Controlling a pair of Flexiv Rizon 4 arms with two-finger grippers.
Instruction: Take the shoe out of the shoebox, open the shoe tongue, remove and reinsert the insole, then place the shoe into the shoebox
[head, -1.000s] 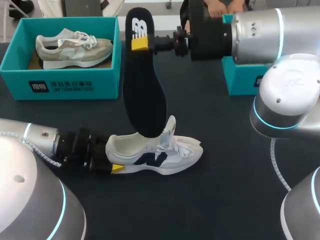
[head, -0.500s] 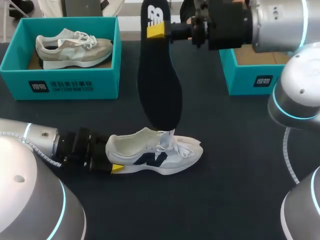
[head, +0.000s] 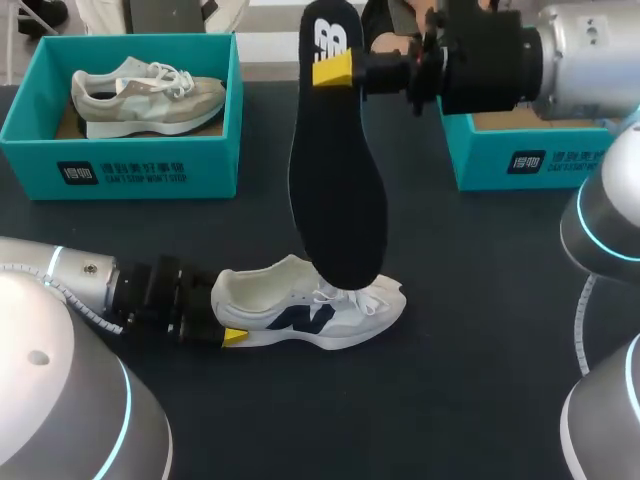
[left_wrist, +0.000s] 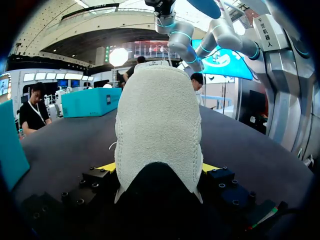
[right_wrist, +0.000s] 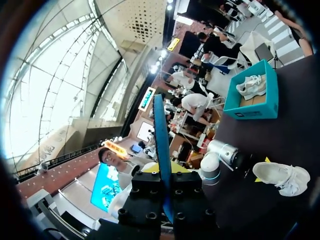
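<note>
Your right gripper is clamped on the long black insole near its heel end, where a white mark shows. The yellow fingertip presses flat on one face. In the right wrist view the insole runs edge-on between the two finger blocks, pinched from both sides. It hangs almost upright over the middle of the dark table, heel end high towards the far edge and toe end down. From the head view, the toe end overlaps the laces of the white sneaker with a dark side mark. You cannot tell whether it touches them.

The sneaker lies on its sole near the middle of the table, a little towards the near edge, with its toe pointing to the right edge. Your left gripper is closed on its heel: the left wrist view shows a yellow tip on each side of the suede heel.

An open teal cardboard shoebox sits in the far left corner, holding a grey-beige sneaker lying flat. A second teal shoebox stands at the far edge towards the right, partly hidden behind your right arm.
</note>
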